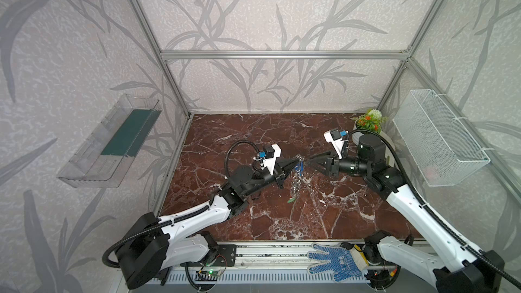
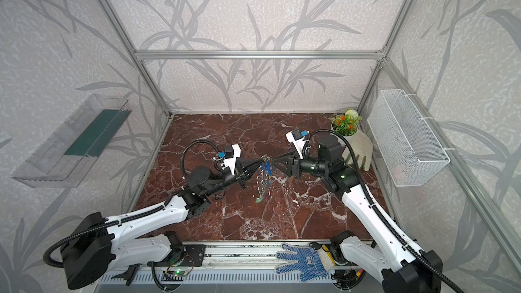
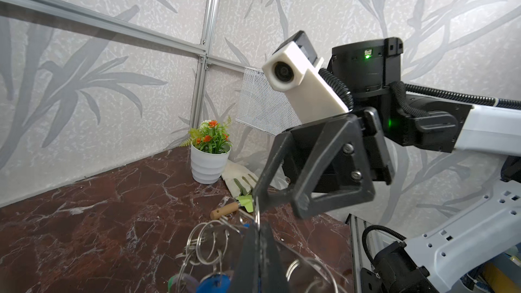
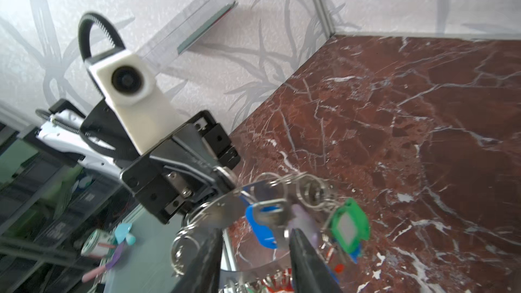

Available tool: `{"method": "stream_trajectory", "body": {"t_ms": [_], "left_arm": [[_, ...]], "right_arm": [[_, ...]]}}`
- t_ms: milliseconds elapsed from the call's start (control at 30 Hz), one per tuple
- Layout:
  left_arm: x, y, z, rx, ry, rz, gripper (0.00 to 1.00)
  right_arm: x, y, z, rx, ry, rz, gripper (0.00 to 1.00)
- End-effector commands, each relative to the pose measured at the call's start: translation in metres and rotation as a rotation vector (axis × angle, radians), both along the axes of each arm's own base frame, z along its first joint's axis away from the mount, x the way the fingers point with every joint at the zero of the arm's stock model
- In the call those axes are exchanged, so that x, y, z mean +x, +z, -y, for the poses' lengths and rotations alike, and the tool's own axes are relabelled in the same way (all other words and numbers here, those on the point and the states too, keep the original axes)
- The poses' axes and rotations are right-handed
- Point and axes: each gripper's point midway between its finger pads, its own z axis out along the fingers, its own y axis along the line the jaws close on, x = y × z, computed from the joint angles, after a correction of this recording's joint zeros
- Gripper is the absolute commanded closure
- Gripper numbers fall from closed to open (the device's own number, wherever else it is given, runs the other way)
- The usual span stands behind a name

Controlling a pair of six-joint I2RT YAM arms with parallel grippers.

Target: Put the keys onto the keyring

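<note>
The keyring (image 1: 296, 181) (image 2: 263, 181) hangs on edge above the marble floor, a grey metal disc (image 4: 222, 212) with wire split rings (image 3: 207, 238) round its rim. My left gripper (image 1: 296, 162) (image 2: 260, 160) (image 3: 258, 228) (image 4: 229, 182) is shut on its top rim. Keys hang from the rings: a blue-tagged one (image 4: 262, 228) (image 3: 214, 281), a green-tagged one (image 4: 349, 225) (image 1: 291, 200) and red-tagged ones (image 4: 277, 279) low down. My right gripper (image 1: 310, 162) (image 2: 275, 161) (image 4: 255, 232) faces the left one, open, its fingers either side of the blue-tagged key without touching it.
A potted plant (image 1: 368, 125), a white glove (image 2: 359, 150) and a small wooden-handled trowel (image 3: 225, 210) sit at the back right. A wire basket (image 1: 439, 139) hangs on the right wall, a clear shelf (image 1: 110, 142) on the left wall. A blue dotted glove (image 1: 335, 263) lies on the front rail.
</note>
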Motion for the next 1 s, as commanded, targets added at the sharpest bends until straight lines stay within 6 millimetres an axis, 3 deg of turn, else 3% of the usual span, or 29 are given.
{"method": "stream_trajectory", "body": {"t_ms": [0, 367, 600, 967], "left_arm": [[-0.016, 0.049, -0.012, -0.193, -0.034, 0.109, 1.0], [-0.018, 0.053, -0.01, -0.245, -0.069, 0.119, 1.0], [-0.019, 0.056, -0.014, -0.278, -0.06, 0.13, 1.0], [-0.017, 0.058, -0.016, -0.303, -0.049, 0.127, 1.0]], "right_arm": [[0.0, 0.024, -0.002, 0.071, 0.024, 0.068, 0.58], [0.001, 0.034, -0.019, 0.14, 0.134, 0.103, 0.59], [-0.006, 0.033, -0.029, 0.166, 0.195, 0.119, 0.66], [-0.021, 0.032, -0.028, 0.197, 0.249, 0.124, 0.95]]}}
